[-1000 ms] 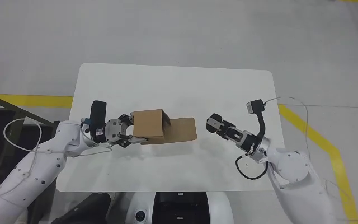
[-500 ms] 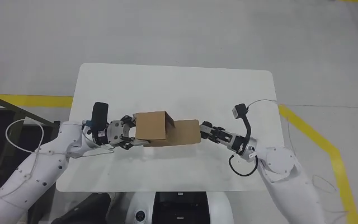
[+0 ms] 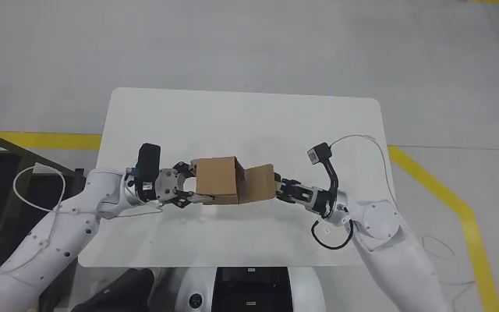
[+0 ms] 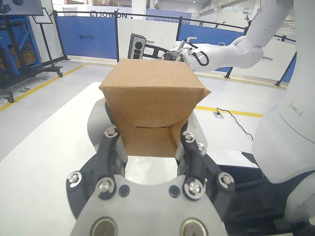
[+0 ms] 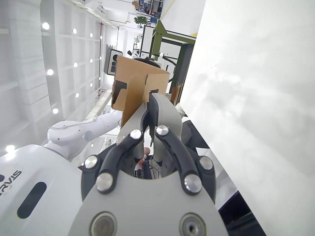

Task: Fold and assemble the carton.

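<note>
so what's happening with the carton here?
The left gripper is shut on one end of the brown carton over the white table. The right gripper, fingers together, is at the opposite end against the open flap. That end is not yet closed.

L gripper (image 4: 150, 133) tips hidden behind carton (image 4: 150, 87); R gripper (image 3: 278, 189) hold on carton too small to tell from top.

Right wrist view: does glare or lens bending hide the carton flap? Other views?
Right wrist view: table washed bright, ceiling lamps flare, yet the carton flap shows plainly. Left wrist view: rails bow slightly; carton evenly lit. Top view: soft, even light, no glare on the table.
</note>
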Available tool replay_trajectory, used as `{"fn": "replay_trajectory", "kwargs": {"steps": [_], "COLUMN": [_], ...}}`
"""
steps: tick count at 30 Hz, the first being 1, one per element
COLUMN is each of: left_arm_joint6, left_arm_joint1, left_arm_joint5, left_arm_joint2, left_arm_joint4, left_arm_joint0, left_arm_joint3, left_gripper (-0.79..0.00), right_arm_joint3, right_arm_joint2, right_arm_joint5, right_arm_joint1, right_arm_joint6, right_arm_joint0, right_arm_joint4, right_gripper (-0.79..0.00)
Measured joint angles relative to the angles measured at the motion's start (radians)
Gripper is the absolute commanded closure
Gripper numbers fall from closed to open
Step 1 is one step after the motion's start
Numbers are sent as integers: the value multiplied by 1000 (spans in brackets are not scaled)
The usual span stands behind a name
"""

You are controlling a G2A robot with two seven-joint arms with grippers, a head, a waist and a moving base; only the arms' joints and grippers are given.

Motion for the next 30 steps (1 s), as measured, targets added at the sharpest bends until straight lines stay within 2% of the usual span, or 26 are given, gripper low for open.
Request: {"fn": "replay_trajectory", "kwargs": {"steps": [6, 9, 13, 21, 30], "left_arm_joint6": [-30, -40, -48, -60, -52], "left_arm_joint1": [-12, -17, -22, -34, -46], "left_arm_joint5": [19, 21, 19, 16, 14], "left_arm_joint2": [1, -1, -5, -10, -14], "left_arm_joint4": [30, 37, 44, 79, 109], "left_arm_joint0": [-3, -3, -3, 2, 5], "left_arm_joint3": [4, 4, 2, -11, -9], "left_gripper": [-289, -289, -292, -289, -289], "right_arm_joint3": [-22, -27, -27, -36, -54], "right_arm_joint2": [-26, -34, -35, -39, -43], "right_arm_joint5": [18, 26, 45, 97, 129], "right_arm_joint1": [-1, -2, -1, 1, 3], "right_arm_joint6": [16, 9, 5, 15, 17], "right_arm_joint0": [12, 25, 38, 57, 62], "right_arm_joint4": [-10, -14, -23, -29, -39], "right_gripper": [-3, -74, -58, -129, -126]}}
